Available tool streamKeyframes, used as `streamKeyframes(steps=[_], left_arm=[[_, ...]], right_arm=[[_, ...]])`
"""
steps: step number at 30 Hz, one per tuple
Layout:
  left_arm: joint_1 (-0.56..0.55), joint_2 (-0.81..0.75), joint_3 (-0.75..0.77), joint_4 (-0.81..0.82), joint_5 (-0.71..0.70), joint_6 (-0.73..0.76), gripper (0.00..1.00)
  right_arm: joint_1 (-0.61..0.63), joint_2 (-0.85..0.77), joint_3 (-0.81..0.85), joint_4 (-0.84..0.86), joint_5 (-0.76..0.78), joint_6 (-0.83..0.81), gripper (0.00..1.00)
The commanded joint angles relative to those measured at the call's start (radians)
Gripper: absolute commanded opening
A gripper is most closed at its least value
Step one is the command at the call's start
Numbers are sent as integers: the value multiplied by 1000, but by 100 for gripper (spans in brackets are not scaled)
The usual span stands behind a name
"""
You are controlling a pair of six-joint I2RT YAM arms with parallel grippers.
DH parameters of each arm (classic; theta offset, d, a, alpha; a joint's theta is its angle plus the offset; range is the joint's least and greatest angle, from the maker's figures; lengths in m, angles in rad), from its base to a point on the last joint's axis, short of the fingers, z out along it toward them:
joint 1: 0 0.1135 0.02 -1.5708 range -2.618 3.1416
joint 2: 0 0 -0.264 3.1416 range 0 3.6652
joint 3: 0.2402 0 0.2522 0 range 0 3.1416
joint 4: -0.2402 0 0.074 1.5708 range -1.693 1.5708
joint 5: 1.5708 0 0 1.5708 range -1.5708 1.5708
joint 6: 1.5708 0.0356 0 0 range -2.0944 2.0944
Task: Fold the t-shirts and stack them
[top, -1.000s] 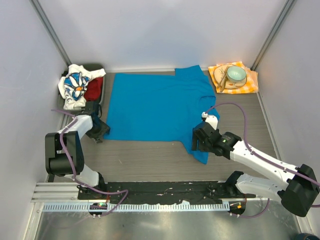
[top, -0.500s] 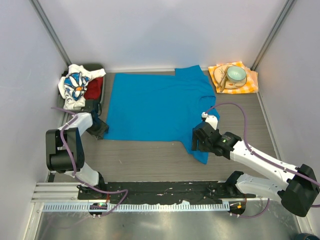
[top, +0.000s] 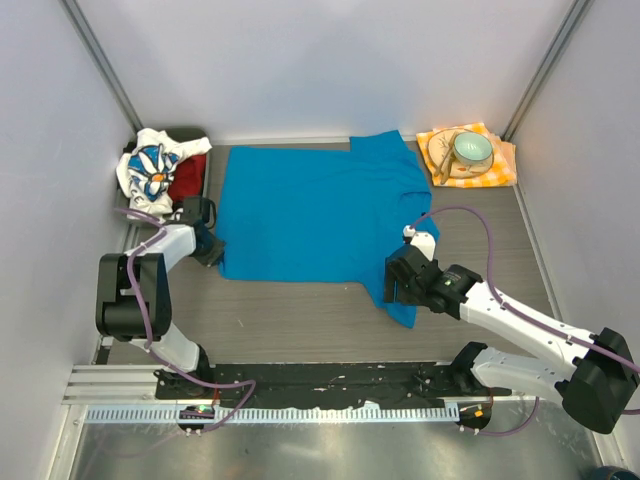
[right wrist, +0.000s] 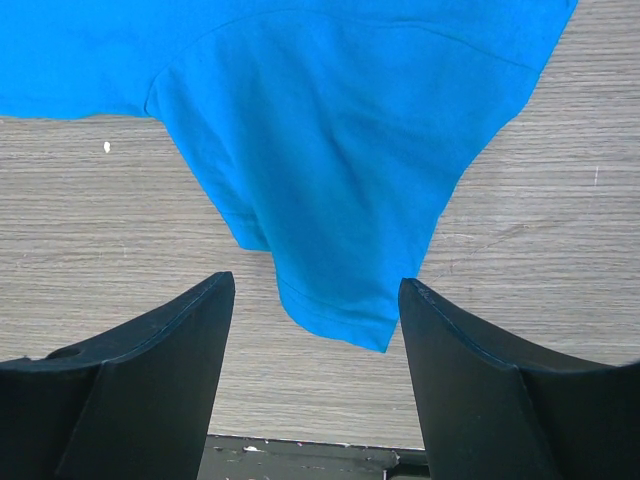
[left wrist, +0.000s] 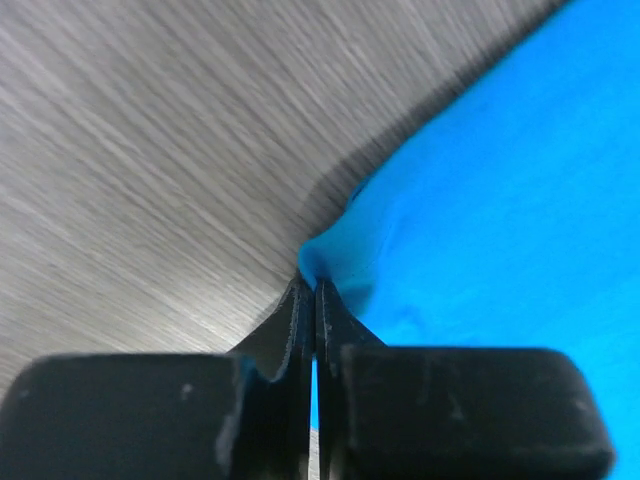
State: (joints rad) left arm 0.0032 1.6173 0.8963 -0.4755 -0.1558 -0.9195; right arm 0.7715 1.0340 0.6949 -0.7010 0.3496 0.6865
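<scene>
- Since one second ago the left gripper (top: 211, 247) has moved from the bare table (top: 300, 320) inwards to the edge of the blue t-shirt (top: 310, 215), and its fingers have come together; the hem corner (left wrist: 322, 248) was pushed a little inwards with it.
- At ten o'clock of the top view, the daisy t-shirt (top: 148, 170) and the red t-shirt (top: 187, 178) lie crumpled in a heap, not yet unfolded.
- At nine o'clock, the left wrist view shows the jaws pressed together on the bunched hem corner, so the cloth is pinched there.
- In the centre, the blue t-shirt lies spread flat on the table, with no fold made in it.
- At five o'clock of this shirt, the right gripper (right wrist: 315, 283) hovers over the near sleeve (right wrist: 340, 200) with its fingers wide apart, holding nothing.
- At one o'clock, the napkin (top: 503, 165) carries a bowl (top: 472, 148), well apart from the shirts.
- I judge the task is at its very beginning: one corner is gripped, and all three folds and the stack are left to do.
</scene>
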Motion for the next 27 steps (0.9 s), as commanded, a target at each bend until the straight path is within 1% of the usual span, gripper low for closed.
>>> streamKeyframes(steps=[1, 6, 9, 10, 12, 13, 17, 19, 23, 27], left_arm=[[-34, 58, -71, 11, 39, -28, 0], [-37, -5, -77, -14, 47, -22, 0], [-40, -92, -79, -50, 50, -19, 0], [-40, -143, -80, -63, 44, -18, 0], [-40, -187, -83, -96, 32, -13, 0], [-40, -229, -83, -107, 22, -7, 0], [-42, -296, -85, -152, 15, -1, 0], [-40, -312, -88, -156, 9, -2, 0], [-39, -329, -91, -164, -17, -8, 0], [-35, -320, -96, -156, -42, -18, 0]], right_arm=[[6, -11, 5, 34, 2, -2, 72], [5, 0, 0, 32, 3, 11, 72], [3, 12, -8, 34, 12, 47, 71], [2, 14, -9, 32, 11, 62, 71], [-5, 12, -21, 32, -1, 88, 71], [-8, 0, -26, 31, -4, 120, 71], [-12, -28, -60, 25, 5, 177, 70], [-14, -35, -74, 14, 2, 199, 69], [-18, -67, -135, 11, -32, 296, 66], [-18, -100, -167, -12, -32, 370, 66]])
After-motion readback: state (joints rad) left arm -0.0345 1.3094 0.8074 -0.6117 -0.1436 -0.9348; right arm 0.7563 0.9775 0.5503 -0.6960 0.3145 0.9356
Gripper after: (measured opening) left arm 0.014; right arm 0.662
